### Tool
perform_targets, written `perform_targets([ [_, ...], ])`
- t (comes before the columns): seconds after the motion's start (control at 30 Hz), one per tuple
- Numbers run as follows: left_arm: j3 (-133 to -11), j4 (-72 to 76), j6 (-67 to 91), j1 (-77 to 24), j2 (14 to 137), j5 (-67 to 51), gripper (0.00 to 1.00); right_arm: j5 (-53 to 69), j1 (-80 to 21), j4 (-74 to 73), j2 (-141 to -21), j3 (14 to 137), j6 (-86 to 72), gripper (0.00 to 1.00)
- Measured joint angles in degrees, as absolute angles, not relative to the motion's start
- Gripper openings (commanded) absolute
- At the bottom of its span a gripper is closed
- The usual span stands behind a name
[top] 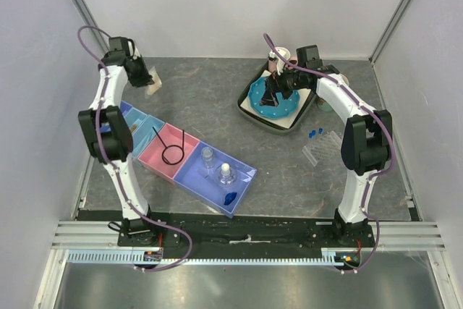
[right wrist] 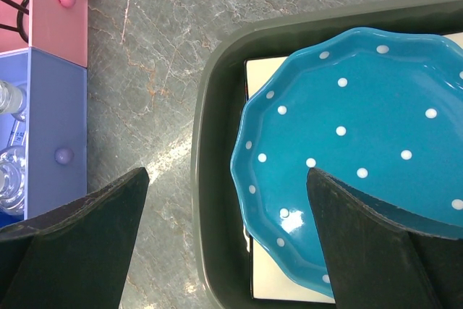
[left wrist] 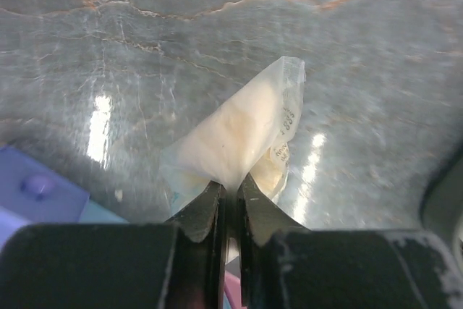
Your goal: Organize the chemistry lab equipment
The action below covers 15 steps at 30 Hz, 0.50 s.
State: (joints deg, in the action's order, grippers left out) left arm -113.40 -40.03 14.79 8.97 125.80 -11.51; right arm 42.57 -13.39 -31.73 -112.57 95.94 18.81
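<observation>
My left gripper (top: 148, 77) is at the far left of the table, shut on a corner of the bag of white wads (top: 154, 82). In the left wrist view the jaws (left wrist: 231, 189) pinch the bag (left wrist: 239, 128), which hangs over the grey table. My right gripper (top: 278, 95) is open and empty above the blue dotted plate (top: 275, 103). In the right wrist view its fingers (right wrist: 226, 177) straddle the plate's rim (right wrist: 347, 135). The black wire ring (top: 172, 152) lies in the pink bin. Two clear bottles (top: 226, 173) and the blue hexagonal piece (top: 229, 197) are in the lavender bin. The clear tube rack (top: 323, 147) with blue-capped tubes (top: 312, 134) lies at the right.
A row of bins runs diagonally: blue (top: 129, 115), light blue (top: 145, 134), pink (top: 160, 151), lavender (top: 242, 179). The plate sits in a dark tray (right wrist: 213, 150) at the back. A mug (top: 281, 58) stands behind it and another (top: 337, 79) stands to its right. Walls enclose the table.
</observation>
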Motion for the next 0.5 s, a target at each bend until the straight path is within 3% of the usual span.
perform_targets([
  [0.33, -87.39, -32.16, 13.82, 14.63, 93.58, -12.69, 0.14, 43.13, -13.39, -31.73, -112.55, 95.94, 18.79, 0.98],
  [0.5, -74.52, -29.32, 13.82, 23.2, 86.65, -13.69, 0.14, 43.86, -13.39, -31.7, -112.57, 95.94, 18.81, 0.98],
])
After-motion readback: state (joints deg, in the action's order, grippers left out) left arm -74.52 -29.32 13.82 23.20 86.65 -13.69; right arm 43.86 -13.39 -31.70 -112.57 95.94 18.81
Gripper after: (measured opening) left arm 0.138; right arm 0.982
